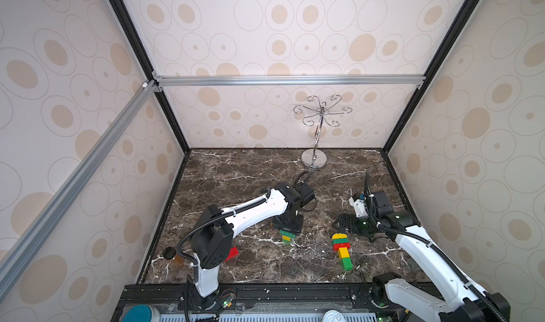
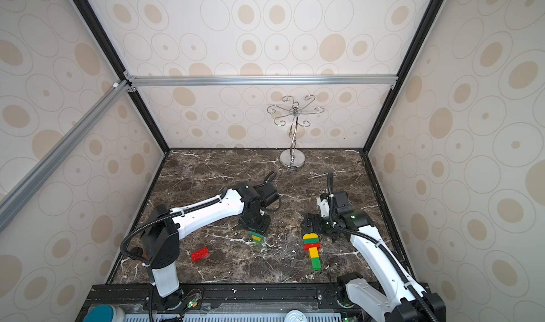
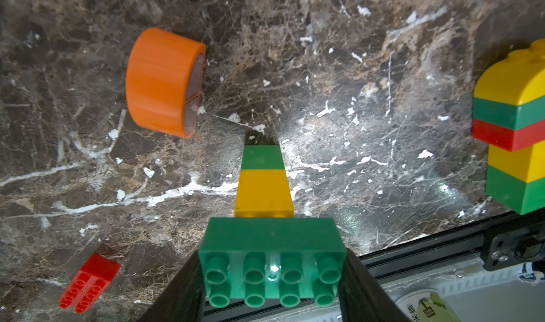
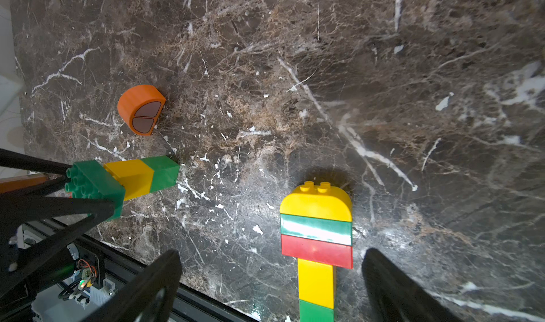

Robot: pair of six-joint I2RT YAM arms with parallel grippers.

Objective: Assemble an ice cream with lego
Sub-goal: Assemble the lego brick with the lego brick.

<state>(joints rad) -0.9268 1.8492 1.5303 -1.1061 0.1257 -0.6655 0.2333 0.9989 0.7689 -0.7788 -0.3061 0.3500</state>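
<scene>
My left gripper (image 3: 272,270) is shut on a green oblong brick (image 3: 271,241) that tops a short yellow-and-green stack (image 1: 286,237). The stack's lower end sits at or just above the marble table (image 1: 236,173). A built lego ice cream (image 1: 342,251) lies flat to its right: yellow dome, green, red, then a yellow and green stem. My right gripper (image 4: 271,252) hangs open over it, its fingers either side of the stem (image 4: 315,282). An orange domed piece (image 3: 163,81) lies beyond the stack, hidden under the left arm in both top views. A loose red brick (image 2: 199,254) lies front left.
A silver hooked stand (image 1: 315,158) rises at the back of the table. A black rail (image 1: 265,291) runs along the front edge. A small black round object (image 1: 169,252) sits at the front left corner. Patterned walls close in three sides.
</scene>
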